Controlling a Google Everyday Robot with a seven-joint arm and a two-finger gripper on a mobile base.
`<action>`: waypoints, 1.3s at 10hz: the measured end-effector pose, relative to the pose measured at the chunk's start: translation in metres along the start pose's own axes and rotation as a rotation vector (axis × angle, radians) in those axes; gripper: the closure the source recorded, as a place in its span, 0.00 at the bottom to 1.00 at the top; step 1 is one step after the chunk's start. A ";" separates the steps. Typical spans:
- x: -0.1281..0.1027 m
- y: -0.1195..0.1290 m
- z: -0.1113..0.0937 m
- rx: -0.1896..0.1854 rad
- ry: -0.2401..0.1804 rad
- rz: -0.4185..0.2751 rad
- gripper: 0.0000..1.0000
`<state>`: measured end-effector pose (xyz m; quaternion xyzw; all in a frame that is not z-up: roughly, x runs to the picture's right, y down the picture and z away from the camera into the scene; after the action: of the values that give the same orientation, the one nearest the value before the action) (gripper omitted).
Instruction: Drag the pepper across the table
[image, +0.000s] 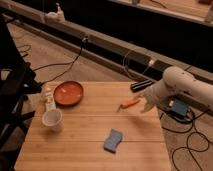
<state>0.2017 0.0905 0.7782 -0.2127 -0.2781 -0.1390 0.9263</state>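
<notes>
The pepper (129, 104) is a small slender orange-red chili lying on the light-wood table (85, 145), near its right edge, with its thin dark stem tip pointing left. My gripper (145, 101) comes in from the right on a white arm and sits to the right of the pepper. Whether it touches the pepper I cannot tell.
A round orange-red plate (68, 93) sits at the table's back left. A white cup (52, 120) and a small bottle (49, 98) stand at the left edge. A blue wavy sponge (113, 140) lies front centre. Cables run across the floor on the right.
</notes>
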 end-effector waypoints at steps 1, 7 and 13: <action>0.002 0.000 0.001 -0.005 0.007 -0.005 0.47; 0.034 -0.033 0.048 -0.035 0.100 -0.090 0.47; 0.041 -0.054 0.100 -0.066 0.056 -0.041 0.47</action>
<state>0.1689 0.0852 0.8943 -0.2335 -0.2517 -0.1729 0.9231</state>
